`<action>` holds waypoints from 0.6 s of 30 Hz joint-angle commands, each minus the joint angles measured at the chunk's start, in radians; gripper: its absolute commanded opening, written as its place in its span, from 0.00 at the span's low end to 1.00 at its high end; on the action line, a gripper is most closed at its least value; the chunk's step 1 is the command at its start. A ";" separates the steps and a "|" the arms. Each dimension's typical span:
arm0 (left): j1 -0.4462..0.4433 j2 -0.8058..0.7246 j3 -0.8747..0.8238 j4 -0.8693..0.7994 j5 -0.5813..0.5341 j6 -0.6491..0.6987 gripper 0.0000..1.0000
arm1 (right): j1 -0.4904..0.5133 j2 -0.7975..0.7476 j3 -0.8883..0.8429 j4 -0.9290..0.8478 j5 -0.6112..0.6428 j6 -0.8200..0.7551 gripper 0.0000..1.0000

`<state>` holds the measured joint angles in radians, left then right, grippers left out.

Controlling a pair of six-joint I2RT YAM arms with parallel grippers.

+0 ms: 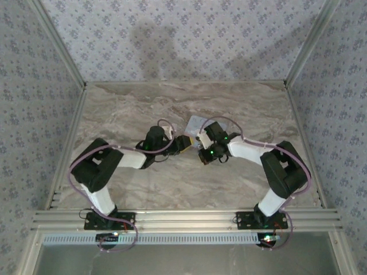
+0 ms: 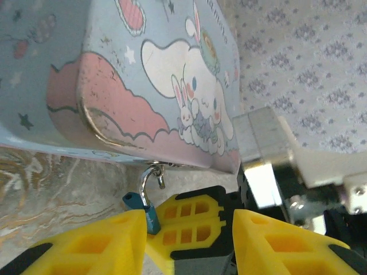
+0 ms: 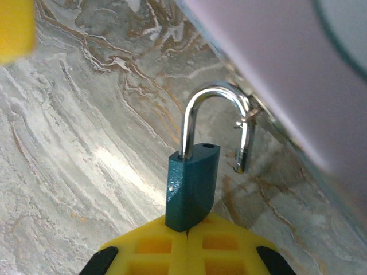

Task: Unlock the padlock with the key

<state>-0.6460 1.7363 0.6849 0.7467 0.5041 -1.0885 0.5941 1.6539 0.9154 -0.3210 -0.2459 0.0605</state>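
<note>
- Two yellow right jaws are clamped on the lower body of the padlock (image 3: 192,183).
- Its shackle (image 3: 188,129) is open, and the free end is just beside the edge of the blue tin (image 2: 114,57).
- The left jaws stand apart, close to the padlock.
- All this is near the middle of the desk (image 3: 69,143).

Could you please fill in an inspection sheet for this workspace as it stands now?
Surface: marbled table.
Job's things: teal padlock, shackle open, its free end by the latch of the blue cartoon tin; key not made out.
Clutter: nothing seen.
Grippers: right gripper shut on the padlock body; left gripper open, facing it.
Cables: a purple cable loops along each arm.
Surroundings: patterned walls, aluminium frame.
</note>
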 commanded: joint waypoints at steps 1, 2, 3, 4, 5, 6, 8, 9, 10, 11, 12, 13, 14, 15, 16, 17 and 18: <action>0.022 -0.065 -0.001 -0.156 -0.062 0.105 0.46 | 0.048 0.037 0.097 -0.084 0.081 -0.108 0.00; 0.029 -0.078 0.000 -0.183 -0.079 0.114 0.47 | 0.059 0.052 0.122 -0.101 0.098 -0.130 0.00; 0.037 -0.096 0.003 -0.224 -0.105 0.128 0.47 | 0.063 0.064 0.142 -0.116 0.100 -0.144 0.00; 0.043 -0.115 0.007 -0.263 -0.132 0.146 0.47 | 0.068 0.077 0.162 -0.129 0.103 -0.154 0.00; 0.048 -0.131 0.015 -0.305 -0.160 0.164 0.48 | 0.071 0.086 0.176 -0.138 0.104 -0.163 0.00; 0.054 -0.152 0.028 -0.359 -0.195 0.191 0.48 | 0.078 0.096 0.189 -0.150 0.114 -0.179 0.00; 0.060 -0.190 0.062 -0.484 -0.289 0.239 0.50 | 0.091 0.107 0.206 -0.173 0.144 -0.195 0.00; 0.066 -0.209 0.077 -0.536 -0.342 0.265 0.51 | 0.095 0.109 0.213 -0.184 0.147 -0.205 0.00; 0.072 -0.222 0.093 -0.573 -0.378 0.284 0.52 | 0.100 0.109 0.216 -0.192 0.155 -0.210 0.00; 0.081 -0.228 0.102 -0.595 -0.398 0.297 0.53 | 0.104 0.108 0.215 -0.195 0.166 -0.214 0.00; 0.092 -0.226 0.117 -0.601 -0.399 0.313 0.54 | 0.108 0.105 0.214 -0.196 0.172 -0.221 0.00; 0.105 -0.215 0.136 -0.606 -0.392 0.326 0.55 | 0.111 0.101 0.213 -0.199 0.179 -0.228 0.00; 0.113 -0.201 0.154 -0.610 -0.385 0.337 0.56 | 0.115 0.098 0.211 -0.194 0.184 -0.232 0.00; 0.121 -0.182 0.180 -0.612 -0.376 0.353 0.57 | 0.117 0.095 0.210 -0.190 0.183 -0.235 0.00; 0.126 -0.157 0.208 -0.620 -0.373 0.362 0.57 | 0.118 0.093 0.214 -0.190 0.185 -0.238 0.00; 0.127 -0.134 0.232 -0.622 -0.368 0.372 0.57 | 0.122 0.093 0.218 -0.191 0.190 -0.238 0.00; 0.128 -0.106 0.262 -0.626 -0.357 0.383 0.56 | 0.124 0.097 0.226 -0.198 0.196 -0.240 0.00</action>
<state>-0.5224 1.5761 0.8783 0.1814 0.1600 -0.7799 0.7059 1.7485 1.1046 -0.4797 -0.0780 -0.1452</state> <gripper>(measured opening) 0.565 0.060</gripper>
